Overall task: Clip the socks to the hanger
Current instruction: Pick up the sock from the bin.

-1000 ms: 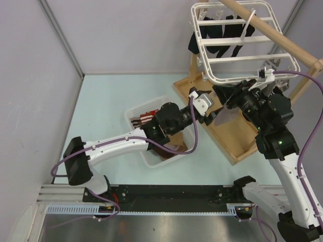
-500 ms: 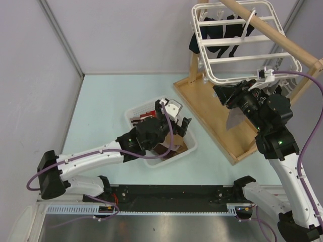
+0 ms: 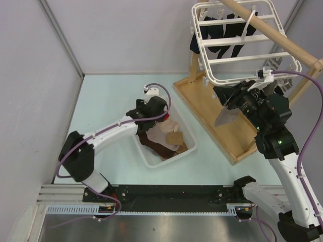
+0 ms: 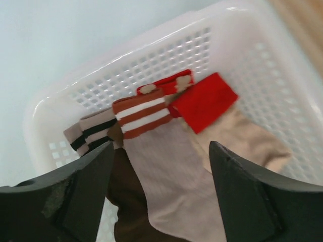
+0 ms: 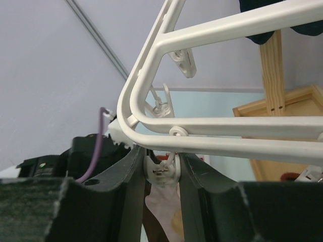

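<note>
1. Black-fingered, gaping, hovering as left gripper [image 4: 160, 151] over striped socks [image 4: 144, 117] in the basket [image 4: 166, 55], readying a pick.
2. Squeezing a clip [image 5: 162, 174] with right gripper [image 5: 161, 162], likely spreading it for the grey sock [image 3: 224, 115] beneath.
3. Working the hanger [image 5: 227, 127] at its near right corner.

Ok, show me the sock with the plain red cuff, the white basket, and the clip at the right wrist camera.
red-cuffed sock [image 4: 203, 102], left wrist view, on its red cuff.
white basket [image 4: 166, 54], left wrist view, on its slotted far wall.
hanger clip [image 5: 161, 171], right wrist view, on the clip's body.
</note>
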You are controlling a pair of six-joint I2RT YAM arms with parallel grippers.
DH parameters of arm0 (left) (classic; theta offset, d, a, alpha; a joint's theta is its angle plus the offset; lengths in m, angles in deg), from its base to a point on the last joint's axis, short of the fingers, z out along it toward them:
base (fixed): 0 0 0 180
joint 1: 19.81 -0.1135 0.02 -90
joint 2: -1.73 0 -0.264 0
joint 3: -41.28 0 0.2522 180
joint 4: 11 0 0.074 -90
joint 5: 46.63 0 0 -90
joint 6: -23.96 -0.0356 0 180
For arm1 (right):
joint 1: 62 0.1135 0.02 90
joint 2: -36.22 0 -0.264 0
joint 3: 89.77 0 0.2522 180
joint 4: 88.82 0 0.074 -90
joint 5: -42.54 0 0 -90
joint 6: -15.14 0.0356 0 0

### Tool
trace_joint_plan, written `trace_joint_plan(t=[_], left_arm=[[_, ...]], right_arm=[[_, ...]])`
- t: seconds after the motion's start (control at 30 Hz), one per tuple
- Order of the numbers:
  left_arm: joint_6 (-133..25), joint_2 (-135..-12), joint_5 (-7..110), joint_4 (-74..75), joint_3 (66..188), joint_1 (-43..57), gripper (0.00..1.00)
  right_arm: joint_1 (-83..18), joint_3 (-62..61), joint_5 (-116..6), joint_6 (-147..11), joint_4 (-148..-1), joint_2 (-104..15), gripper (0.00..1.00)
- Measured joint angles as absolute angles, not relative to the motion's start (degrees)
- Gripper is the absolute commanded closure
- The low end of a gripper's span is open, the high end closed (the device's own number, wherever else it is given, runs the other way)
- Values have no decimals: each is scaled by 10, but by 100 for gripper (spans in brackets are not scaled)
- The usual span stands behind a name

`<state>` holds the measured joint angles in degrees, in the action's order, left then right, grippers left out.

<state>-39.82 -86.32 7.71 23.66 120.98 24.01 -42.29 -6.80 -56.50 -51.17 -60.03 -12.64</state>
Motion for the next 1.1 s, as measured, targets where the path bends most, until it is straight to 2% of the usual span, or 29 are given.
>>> trace_joint_plan(t=[0.37,0.53,0.63,0.67,0.73,0.77,0.8,1.1], left_arm=[[-334,-1037,65,312,1305,168,49],[-324,-1093,75,318,1319,154,57],[-324,-1121,77,322,1334,150,67],[-324,-1123,79,326,1340,150,76],[-325,-1124,84,326,1346,150,84],[-324,-1124,87,326,1346,150,92],[-325,-1124,91,326,1346,150,94],[-349,-1044,96,327,1319,155,100]], right_arm=[[-423,-68,-559,-516,-594,-127,100],[-423,-68,-559,-518,-594,-131,100],[-423,-68,-559,-520,-591,-133,100],[-423,-68,-559,-521,-591,-134,100],[-423,-68,-559,-522,-591,-134,100],[-423,-68,-559,-522,-591,-133,100],[-423,-68,-559,-523,-591,-133,100],[-423,-68,-558,-524,-590,-133,100]])
